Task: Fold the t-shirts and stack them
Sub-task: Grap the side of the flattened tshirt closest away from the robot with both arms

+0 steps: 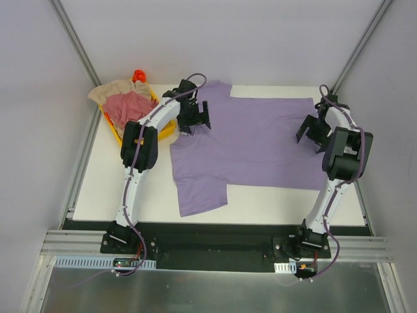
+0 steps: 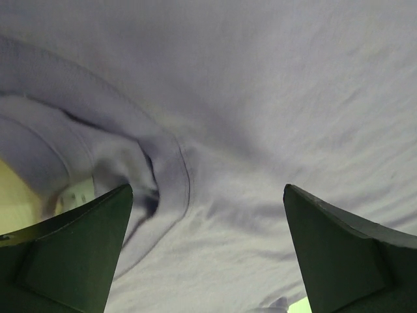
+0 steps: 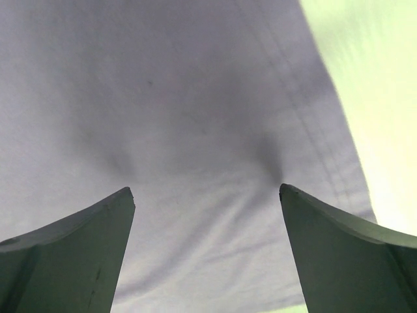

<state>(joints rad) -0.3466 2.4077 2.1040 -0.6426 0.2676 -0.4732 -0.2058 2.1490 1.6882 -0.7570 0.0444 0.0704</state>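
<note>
A lavender-purple t-shirt (image 1: 254,140) lies spread flat on the white table, its neck toward the left and its hem toward the right. My left gripper (image 1: 197,120) hovers open over the collar area. In the left wrist view the collar (image 2: 171,163) and a small white neck label (image 2: 78,193) show between and beside the wide-apart fingers (image 2: 71,254). My right gripper (image 1: 310,133) stands open over the hem side. In the right wrist view its spread fingers (image 3: 339,254) frame smooth cloth (image 3: 163,98), with the stitched hem (image 3: 326,124) to the right. Neither gripper holds anything.
At the back left a yellow tray (image 1: 167,129) holds a crumpled dusty pink-red t-shirt (image 1: 128,107) and a beige one (image 1: 112,90), with a small orange-red object (image 1: 138,75) behind them. Bare white table (image 1: 104,176) shows left of and in front of the purple shirt. Metal frame rails run along both sides.
</note>
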